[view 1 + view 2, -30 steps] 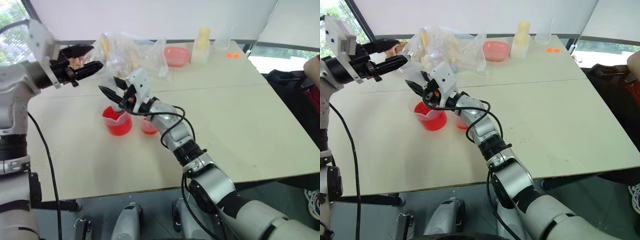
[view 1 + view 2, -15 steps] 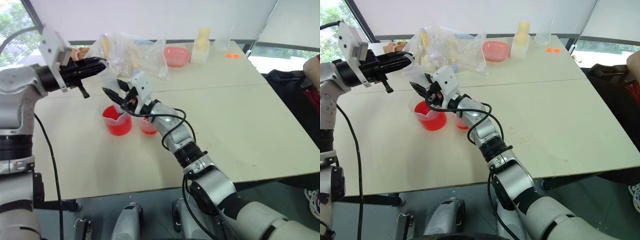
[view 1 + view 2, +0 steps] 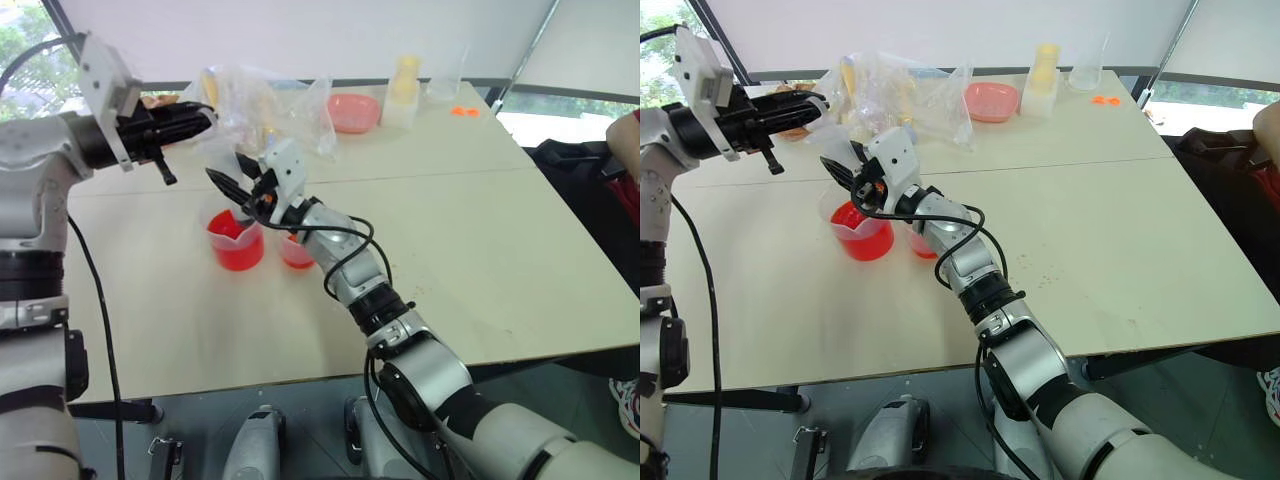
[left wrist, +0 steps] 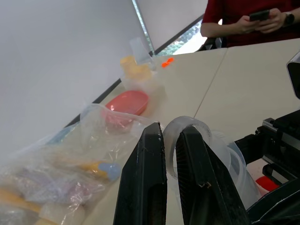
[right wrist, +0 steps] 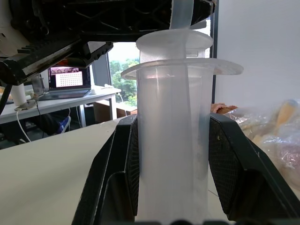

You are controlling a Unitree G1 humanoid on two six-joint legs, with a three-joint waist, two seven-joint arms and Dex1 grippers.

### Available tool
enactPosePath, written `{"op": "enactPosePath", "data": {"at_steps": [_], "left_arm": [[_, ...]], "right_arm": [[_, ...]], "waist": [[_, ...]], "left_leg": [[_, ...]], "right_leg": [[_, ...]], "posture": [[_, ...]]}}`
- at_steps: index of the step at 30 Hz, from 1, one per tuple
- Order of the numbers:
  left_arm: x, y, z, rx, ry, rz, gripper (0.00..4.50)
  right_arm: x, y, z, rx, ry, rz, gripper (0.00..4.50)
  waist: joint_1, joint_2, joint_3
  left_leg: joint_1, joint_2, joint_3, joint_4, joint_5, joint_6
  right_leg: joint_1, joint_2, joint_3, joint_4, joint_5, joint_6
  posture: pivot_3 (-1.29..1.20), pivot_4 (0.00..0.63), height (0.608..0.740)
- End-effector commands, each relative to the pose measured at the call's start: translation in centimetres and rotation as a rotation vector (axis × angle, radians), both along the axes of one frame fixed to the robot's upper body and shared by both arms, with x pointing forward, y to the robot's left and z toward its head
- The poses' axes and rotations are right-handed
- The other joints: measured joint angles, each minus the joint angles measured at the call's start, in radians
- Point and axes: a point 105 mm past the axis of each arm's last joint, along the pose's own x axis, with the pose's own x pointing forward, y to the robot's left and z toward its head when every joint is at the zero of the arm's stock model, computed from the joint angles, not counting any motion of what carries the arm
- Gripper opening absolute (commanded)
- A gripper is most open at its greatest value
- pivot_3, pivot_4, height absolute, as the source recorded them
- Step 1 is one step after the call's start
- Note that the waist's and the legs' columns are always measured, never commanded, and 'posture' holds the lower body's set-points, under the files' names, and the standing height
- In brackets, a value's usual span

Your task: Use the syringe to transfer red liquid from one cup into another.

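Note:
The syringe [image 5: 171, 140] stands upright, its clear barrel clamped between my right gripper's [image 5: 172, 122] black fingers. That right gripper [image 3: 233, 181] hovers just above the larger spouted cup [image 3: 237, 245], which holds red liquid [image 3: 238, 256]. The smaller cup [image 3: 297, 252], red inside, stands close beside it on the right. My left gripper [image 3: 205, 120] reaches in level from the left and is shut on the plunger's clear ring [image 4: 187, 129] at the syringe's top. The syringe tip is hidden behind the right gripper.
A crumpled clear bag [image 3: 262, 100] of items lies behind the cups. A pink bowl [image 3: 353, 112], a yellowish container [image 3: 404, 90] and a clear cup [image 3: 445, 80] stand along the table's far edge. A person in red [image 4: 253, 18] sits at the far right.
My left gripper's fingers, spread a second ago, have closed on the plunger ring. The right gripper and the syringe barrel have kept still.

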Motion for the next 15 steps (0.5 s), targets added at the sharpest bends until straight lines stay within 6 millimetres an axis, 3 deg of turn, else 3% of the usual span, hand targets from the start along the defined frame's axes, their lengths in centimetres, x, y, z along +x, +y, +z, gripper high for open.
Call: {"op": "enactPosePath", "data": {"at_steps": [1,15], "left_arm": [[0.0,2.3,3.7,-0.040,-0.125,0.123,0.04],[0.0,3.3,5.0,-0.061,-0.165,0.148,0.04]], "right_arm": [[-6.2,5.2,1.7,0.064,-0.093,0.238,1.48],[-6.8,5.5,1.4,0.063,-0.084,0.257,1.48]], "waist": [[0.000,0.000,0.000],[0.000,0.000,0.000]], "left_leg": [[0.000,0.000,0.000,0.000,0.000,0.000],[0.000,0.000,0.000,0.000,0.000,0.000]], "right_leg": [[0.000,0.000,0.000,0.000,0.000,0.000],[0.000,0.000,0.000,0.000,0.000,0.000]], "posture": [[0.00,0.150,0.740],[0.00,0.150,0.740]]}}
